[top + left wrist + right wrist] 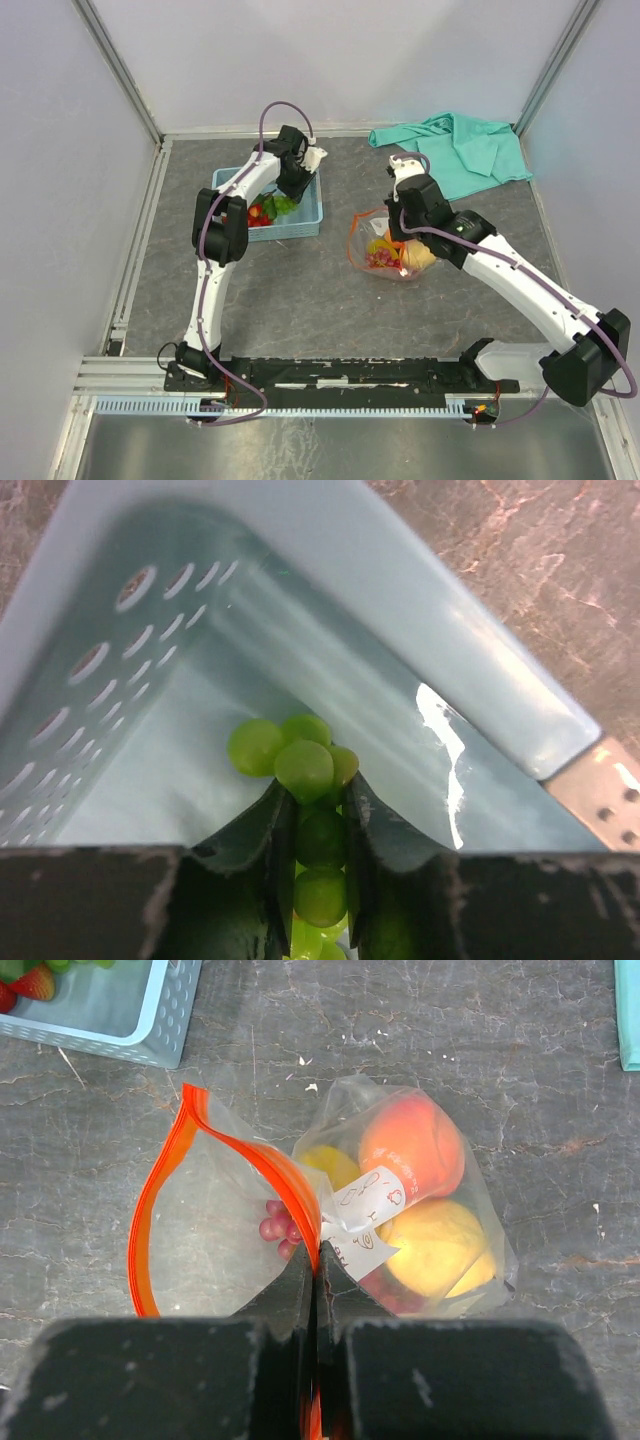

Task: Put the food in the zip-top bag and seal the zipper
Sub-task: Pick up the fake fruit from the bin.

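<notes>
My left gripper (318,825) is down inside the light blue basket (120,650) and shut on a bunch of green grapes (305,768), which fills the gap between the fingers. A red strawberry bunch (260,212) lies in the basket (310,205). My right gripper (316,1260) is shut on the red-orange zipper (160,1200) of the clear zip-top bag (215,1240), holding its mouth open. Inside the bag are an orange-pink peach (412,1145), a yellow fruit (435,1245), a lemon (330,1165) and purple grapes (278,1228). The bag (385,250) sits at the table's middle.
A teal cloth (460,145) lies at the back right. The basket's corner (120,1020) shows at the upper left of the right wrist view. A metal rail frames the table's left edge (140,240).
</notes>
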`<action>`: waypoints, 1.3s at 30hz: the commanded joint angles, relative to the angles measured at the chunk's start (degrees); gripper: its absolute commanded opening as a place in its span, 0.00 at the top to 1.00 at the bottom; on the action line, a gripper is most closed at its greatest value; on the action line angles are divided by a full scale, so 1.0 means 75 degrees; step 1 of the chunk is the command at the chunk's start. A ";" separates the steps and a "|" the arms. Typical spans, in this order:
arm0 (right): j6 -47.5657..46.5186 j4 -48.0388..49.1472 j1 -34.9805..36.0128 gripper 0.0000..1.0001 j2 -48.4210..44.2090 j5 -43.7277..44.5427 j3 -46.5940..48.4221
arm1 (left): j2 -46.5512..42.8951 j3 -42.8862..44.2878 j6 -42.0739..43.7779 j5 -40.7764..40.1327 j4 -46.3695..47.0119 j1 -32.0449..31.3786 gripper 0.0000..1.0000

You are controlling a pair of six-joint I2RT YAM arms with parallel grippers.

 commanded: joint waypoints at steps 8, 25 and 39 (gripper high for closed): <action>0.0348 0.0156 -0.0022 0.98 -0.0562 0.0064 -0.0141 | -0.2140 -0.0840 -0.0886 0.0693 0.1351 -0.0042 0.92; 0.0704 0.0294 -0.0017 0.99 -0.1051 -0.0025 -0.0391 | -0.4474 -0.2325 -0.3127 0.1182 0.3121 -0.0056 0.97; 0.1027 0.0953 -0.0019 0.98 -0.0741 -0.0365 -0.0442 | -0.7424 -0.5159 -0.5491 0.1232 0.5096 -0.0914 0.97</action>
